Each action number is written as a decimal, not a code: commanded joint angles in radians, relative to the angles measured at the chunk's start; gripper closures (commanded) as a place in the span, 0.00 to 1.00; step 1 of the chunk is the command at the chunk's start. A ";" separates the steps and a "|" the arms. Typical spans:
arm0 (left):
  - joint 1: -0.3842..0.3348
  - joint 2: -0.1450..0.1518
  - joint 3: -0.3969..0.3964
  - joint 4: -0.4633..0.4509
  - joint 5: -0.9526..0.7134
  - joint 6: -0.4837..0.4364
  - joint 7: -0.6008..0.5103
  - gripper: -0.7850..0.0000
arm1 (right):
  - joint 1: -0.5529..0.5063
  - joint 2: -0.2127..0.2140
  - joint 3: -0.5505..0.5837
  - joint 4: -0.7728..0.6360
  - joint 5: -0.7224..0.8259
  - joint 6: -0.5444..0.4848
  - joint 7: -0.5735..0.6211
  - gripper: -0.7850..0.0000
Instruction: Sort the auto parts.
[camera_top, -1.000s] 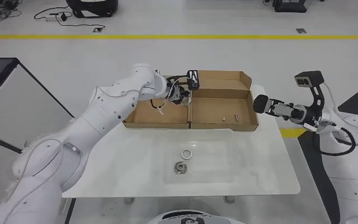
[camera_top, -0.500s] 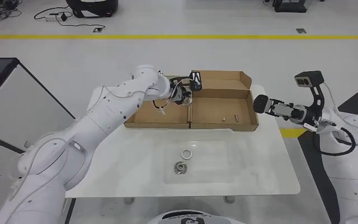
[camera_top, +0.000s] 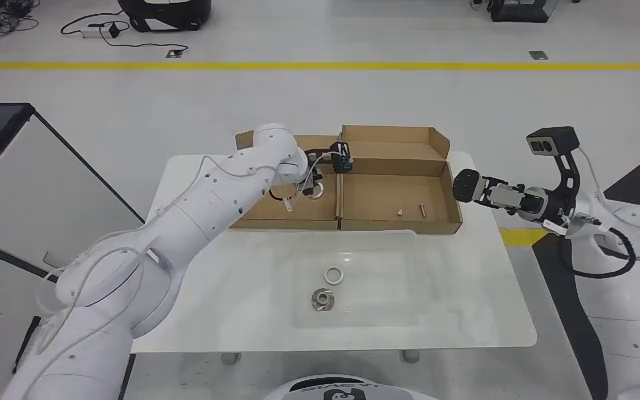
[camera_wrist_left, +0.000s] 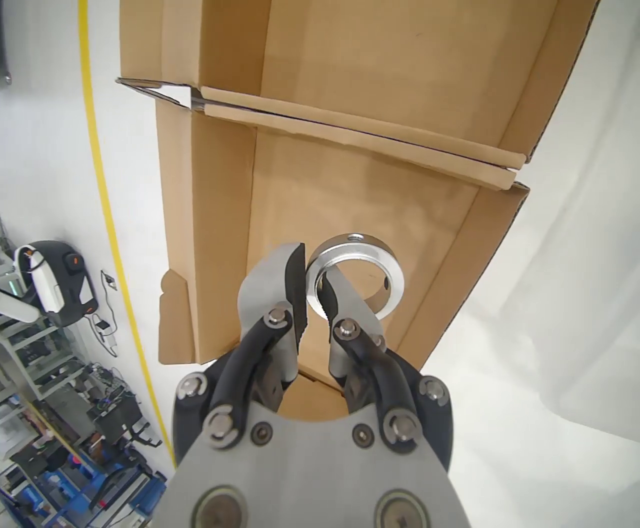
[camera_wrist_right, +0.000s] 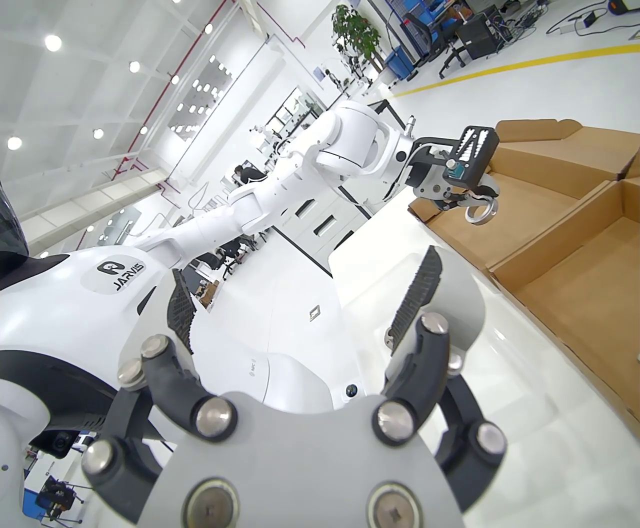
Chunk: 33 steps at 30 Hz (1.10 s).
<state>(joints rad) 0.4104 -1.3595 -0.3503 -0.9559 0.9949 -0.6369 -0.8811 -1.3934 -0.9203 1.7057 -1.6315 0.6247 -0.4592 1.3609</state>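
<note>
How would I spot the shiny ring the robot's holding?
On the table, find the cardboard box at the back; the left gripper hangs above it. The silver ring is pinched there in mid-air, unlike the white ring and grey part lying nearer.

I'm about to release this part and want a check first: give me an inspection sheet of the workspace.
Surface: white table, carrying two boxes and a tray.
Job's things: metal ring in the left gripper above the left box; two small parts in the right box; white ring and metal part in the clear tray.
Clutter: nothing seen.
Grippers: left gripper shut on the metal ring; right gripper open, at the table's right edge beside the right box.
Cables: wrist cable looped over the left box; floor cables far off.
Surroundings: yellow floor line beyond the table.
</note>
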 joint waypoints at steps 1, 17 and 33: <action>0.000 0.001 -0.001 -0.001 0.001 0.000 0.001 1.00 | 0.000 0.000 0.000 0.000 0.000 0.000 0.000 0.00; 0.009 -0.053 0.022 0.049 0.012 0.055 -0.080 1.00 | 0.000 0.000 0.000 0.000 0.000 0.000 0.000 0.00; -0.007 -0.189 0.091 0.265 0.079 0.042 0.004 1.00 | 0.000 0.000 0.000 0.000 0.000 0.000 0.000 0.00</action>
<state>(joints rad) 0.4034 -1.5399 -0.2621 -0.7139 1.0657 -0.5957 -0.8895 -1.3934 -0.9203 1.7057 -1.6315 0.6247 -0.4592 1.3609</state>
